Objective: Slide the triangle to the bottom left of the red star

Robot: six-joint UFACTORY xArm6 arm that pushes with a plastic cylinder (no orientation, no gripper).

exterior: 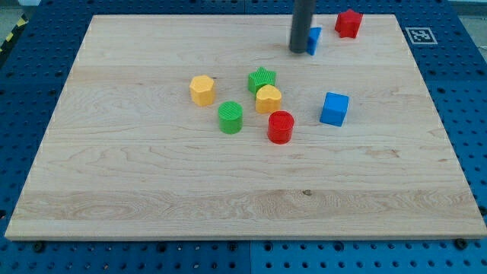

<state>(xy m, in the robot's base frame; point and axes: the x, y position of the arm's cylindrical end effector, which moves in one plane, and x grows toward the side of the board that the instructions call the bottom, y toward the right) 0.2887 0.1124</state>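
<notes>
Red cylinder [280, 127] unobstructed; my tip [298, 50] half-hides blue triangle [314, 39].

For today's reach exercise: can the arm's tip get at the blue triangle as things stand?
Probably yes: my tip already sits against the blue triangle's left side, with nothing between them. The red star lies beyond, to the right.

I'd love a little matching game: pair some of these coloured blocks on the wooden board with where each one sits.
Blocks:
1. red star block
2. blue cube block
3. yellow hexagon block
4. red cylinder block

Places:
A. leftmost block of the middle group
B. the view's top right corner
C. just below the yellow round block
D. alone, on the right of the middle group

Pairs: 1-B, 2-D, 3-A, 4-C
</notes>
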